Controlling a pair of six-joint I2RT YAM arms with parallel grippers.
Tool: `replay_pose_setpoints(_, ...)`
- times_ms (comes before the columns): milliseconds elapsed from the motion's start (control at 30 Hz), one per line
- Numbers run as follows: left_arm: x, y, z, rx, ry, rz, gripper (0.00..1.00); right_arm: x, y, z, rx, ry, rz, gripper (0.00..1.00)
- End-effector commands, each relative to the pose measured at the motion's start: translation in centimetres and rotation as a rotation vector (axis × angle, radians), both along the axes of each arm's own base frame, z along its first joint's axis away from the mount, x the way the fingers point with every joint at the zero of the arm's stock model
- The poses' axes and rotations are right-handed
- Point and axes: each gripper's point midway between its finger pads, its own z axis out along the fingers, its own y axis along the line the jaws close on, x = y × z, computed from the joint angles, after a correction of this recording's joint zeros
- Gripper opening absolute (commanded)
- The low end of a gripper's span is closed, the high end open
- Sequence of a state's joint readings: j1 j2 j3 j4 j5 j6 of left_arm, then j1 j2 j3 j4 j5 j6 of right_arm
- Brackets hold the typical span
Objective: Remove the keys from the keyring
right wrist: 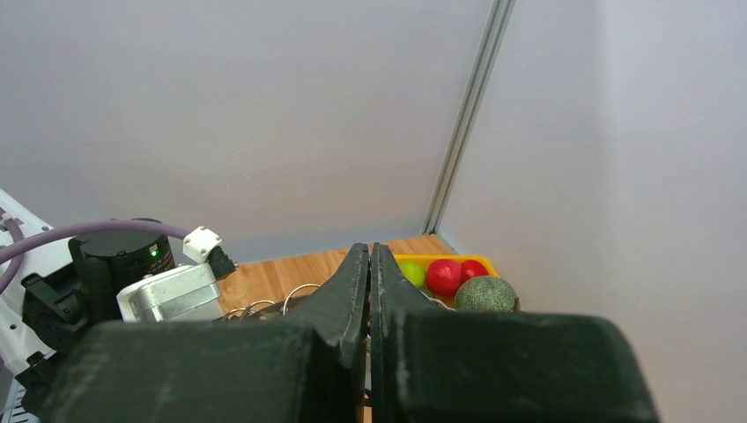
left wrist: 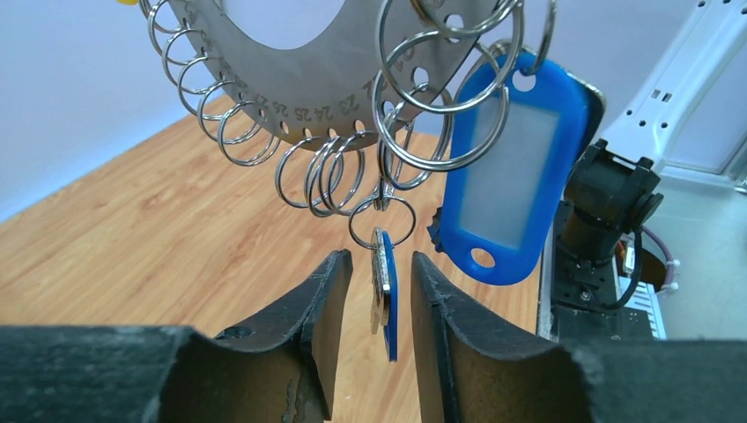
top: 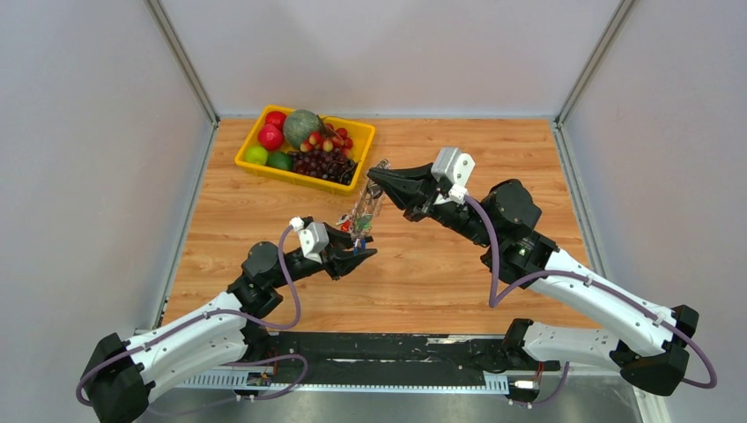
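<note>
Nearest to me, the left gripper (top: 363, 254) is held well above the wooden table (top: 264, 220), pointing right and about level. In its wrist view its 2 fingers (left wrist: 317, 308) stand partly open on either side of 1 blue-headed key (left wrist: 388, 304). The key hangs edge-on between them, with a thin gap showing on each side, so it is flanked and not pinched.

That key dangles from a small loop at the bottom of the keyring (left wrist: 264, 79). Close up, the keyring is a flat grey metal plate with a row of numbered holes along its curved edge. Many split rings (left wrist: 330, 172) are threaded through the holes. A blue tag (left wrist: 515, 176) with a pale window hangs just beside the key, to its right.

From above, the keyring (top: 366, 207) hangs in the air between the 2 arms, clear of the table. The other keys (top: 355, 227) bunch at its lower end as small red and green specks, too small to count.

The right gripper (top: 377, 174) pinches the top of the keyring. In its own view, its fingers (right wrist: 357, 273) are pressed together with no gap.

Farther back, near the left corner, a yellow tray (top: 282, 174) holds fruit (top: 301, 128).
</note>
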State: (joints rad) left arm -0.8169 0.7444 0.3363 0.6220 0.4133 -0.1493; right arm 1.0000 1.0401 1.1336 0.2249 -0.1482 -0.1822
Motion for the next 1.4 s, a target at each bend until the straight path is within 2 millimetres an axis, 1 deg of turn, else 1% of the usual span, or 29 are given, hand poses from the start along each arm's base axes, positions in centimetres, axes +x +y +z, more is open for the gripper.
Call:
replay_pose_setpoints(0,-0.2,0.1,3.1,-0.052,-0.069,0.001,0.37,-1.1,-1.6,4.5,0.118,-0.062,0.009,0.00)
replay_pose_setpoints(33,-0.1,0.2,3.0,-0.050,-0.068,0.004,0.32,-1.1,-1.6,4.5,0.120,-0.061,0.006,0.00)
replay_pose_setpoints(100,0.0,0.3,2.8,-0.040,-0.064,0.015,0.27,-1.1,-1.8,4.6,0.121,-0.064,0.001,0.00)
replay_pose_setpoints(167,-0.1,0.6,2.8,-0.035,-0.064,0.024,0.24,-1.1,-1.9,4.5,0.121,-0.064,-0.004,0.00)
replay_pose_setpoints(233,-0.1,0.7,2.7,-0.030,-0.057,0.030,0.24,-1.0,-2.1,4.4,0.120,-0.063,-0.010,0.00)
replay_pose_setpoints(267,0.0,0.8,2.5,-0.024,-0.049,0.036,0.26,-1.1,-2.2,4.4,0.122,-0.062,-0.013,0.00)
replay_pose_setpoints(300,0.0,0.9,2.5,-0.022,-0.048,0.038,0.30,-1.0,-2.3,4.3,0.121,-0.060,-0.016,0.00)
replay_pose_setpoints(367,0.0,1.0,2.4,-0.018,-0.044,0.041,0.36,-1.0,-2.3,4.1,0.119,-0.058,-0.018,0.00)
replay_pose_setpoints(567,-0.3,1.0,2.9,-0.034,-0.058,0.032,0.38,-1.1,-2.4,3.9,0.118,-0.057,-0.018,0.00)
replay_pose_setpoints(733,-0.6,0.8,3.3,-0.069,-0.055,0.011,0.49,-1.1,-2.3,3.9,0.117,-0.055,-0.015,0.00)
replay_pose_setpoints(800,-0.7,0.7,3.4,-0.074,-0.050,0.002,0.51,-1.1,-2.3,3.7,0.115,-0.052,-0.013,0.00)
replay_pose_setpoints(967,-1.0,0.4,4.0,-0.086,-0.058,-0.027,0.51,-1.1,-2.3,3.8,0.116,-0.053,-0.011,0.00)
replay_pose_setpoints(1033,-1.1,0.2,4.0,-0.084,-0.057,-0.039,0.47,-1.1,-2.2,3.8,0.115,-0.053,-0.011,0.00)
replay_pose_setpoints(1100,-1.1,0.2,3.8,-0.081,-0.054,-0.039,0.39,-1.1,-2.2,3.8,0.116,-0.054,-0.011,0.00)
replay_pose_setpoints(1200,-1.1,0.3,3.9,-0.086,-0.060,-0.030,0.30,-1.1,-2.2,3.7,0.114,-0.052,-0.011,0.00)
replay_pose_setpoints(1233,-1.0,0.4,3.9,-0.089,-0.064,-0.026,0.23,-1.1,-2.2,3.7,0.114,-0.052,-0.011,0.00)
replay_pose_setpoints(1267,-1.1,0.5,4.0,-0.091,-0.067,-0.023,0.18,-1.2,-2.2,3.7,0.115,-0.052,-0.009,0.00)
replay_pose_setpoints(1300,-1.0,0.6,4.0,-0.090,-0.067,-0.020,0.09,-1.2,-2.3,3.7,0.115,-0.051,-0.010,0.00)
replay_pose_setpoints(1333,-0.8,0.7,3.8,-0.082,-0.056,-0.003,0.05,-1.2,-2.4,3.6,0.114,-0.049,-0.014,0.00)
replay_pose_setpoints(1367,-0.6,0.8,4.0,-0.080,-0.050,0.012,0.01,-1.2,-2.6,3.4,0.113,-0.047,-0.019,0.00)
